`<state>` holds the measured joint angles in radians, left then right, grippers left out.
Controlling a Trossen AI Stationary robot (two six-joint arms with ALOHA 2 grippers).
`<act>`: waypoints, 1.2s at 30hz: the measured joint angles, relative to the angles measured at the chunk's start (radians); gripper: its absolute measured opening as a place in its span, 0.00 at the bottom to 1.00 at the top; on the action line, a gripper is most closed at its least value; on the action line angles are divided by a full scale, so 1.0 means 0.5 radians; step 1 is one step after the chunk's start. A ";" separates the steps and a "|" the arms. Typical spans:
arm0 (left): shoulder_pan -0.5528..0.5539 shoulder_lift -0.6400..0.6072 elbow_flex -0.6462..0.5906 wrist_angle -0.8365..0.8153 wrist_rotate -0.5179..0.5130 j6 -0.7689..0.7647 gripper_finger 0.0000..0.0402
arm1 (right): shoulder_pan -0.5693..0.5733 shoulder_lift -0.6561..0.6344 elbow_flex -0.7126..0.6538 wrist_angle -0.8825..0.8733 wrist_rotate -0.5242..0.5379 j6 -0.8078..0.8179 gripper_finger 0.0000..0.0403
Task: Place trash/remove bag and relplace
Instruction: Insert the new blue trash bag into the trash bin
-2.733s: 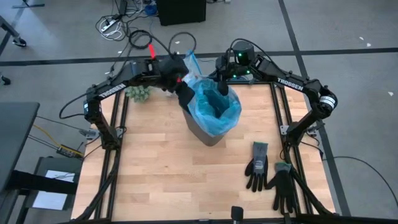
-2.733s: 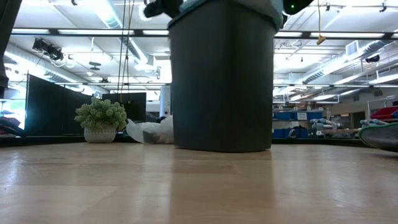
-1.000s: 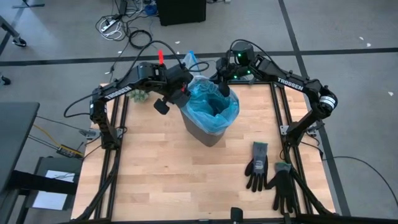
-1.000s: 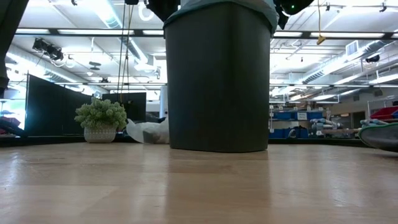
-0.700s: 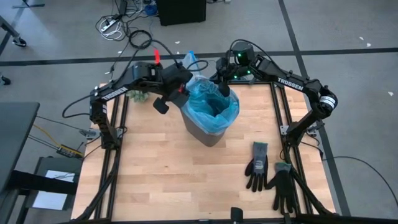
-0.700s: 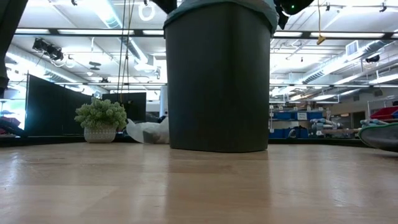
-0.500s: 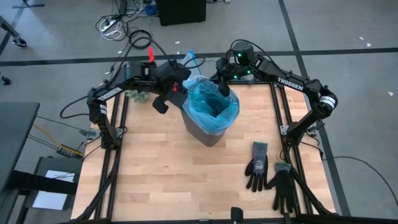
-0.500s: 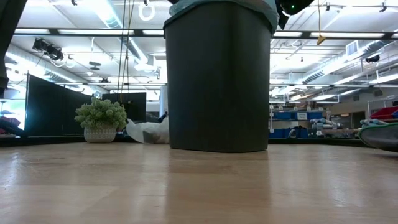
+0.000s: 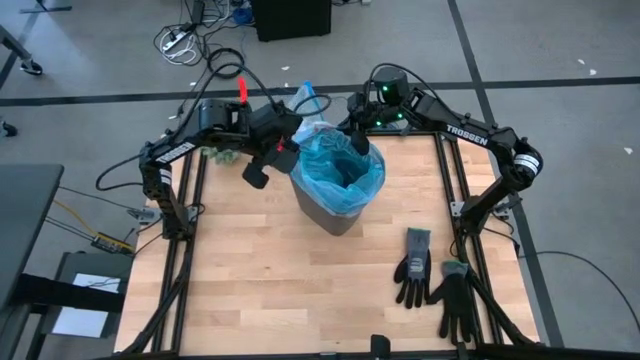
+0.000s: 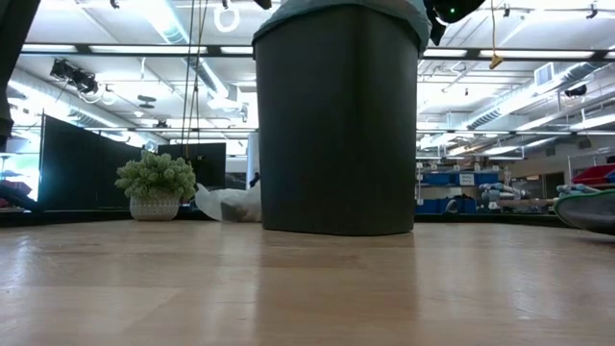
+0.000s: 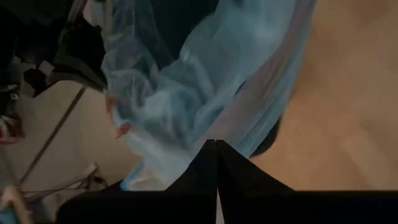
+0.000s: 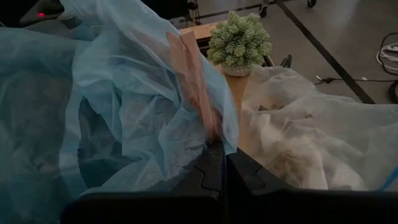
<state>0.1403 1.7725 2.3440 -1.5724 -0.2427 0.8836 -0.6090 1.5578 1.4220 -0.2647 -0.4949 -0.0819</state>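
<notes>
A: High view. Black bin (image 9: 337, 205) mid-table, light-blue bag (image 9: 343, 170) lining it. Left gripper (image 9: 297, 127) at the bin's far-left rim, right gripper (image 9: 357, 135) at its far-right rim, the latter likely stretching the liner over the edge.

B: Low view?

A: The bin fills it; grey-white bag (image 10: 229, 203) lies on the table behind the bin, beside a small plant (image 10: 154, 185).

B: Left wrist view?

A: Fingers together, blue plastic beyond the tips.

B: Right wrist view?

A: Jaws pressed closed on a blue fold; the grey-white bag just past the bin. No loose trash visible
</notes>
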 joint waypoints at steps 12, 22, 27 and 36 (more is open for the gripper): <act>-0.036 0.014 -0.002 0.122 0.002 -0.107 0.03 | 0.000 0.000 0.000 -0.001 -0.012 0.003 0.00; -0.030 0.014 -0.002 0.244 0.110 -0.532 0.05 | 0.000 0.000 0.000 -0.007 -0.014 0.012 0.00; 0.024 0.014 -0.026 0.105 0.466 -0.819 0.13 | 0.000 0.000 0.001 -0.023 -0.049 0.012 0.00; 0.007 0.016 -0.054 0.057 0.272 -0.858 0.58 | 0.001 0.000 0.001 -0.081 -0.077 0.011 0.00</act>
<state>0.1436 1.7807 2.3169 -1.5439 -0.1068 0.4544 -0.6086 1.5578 1.4223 -0.3052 -0.5336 -0.0765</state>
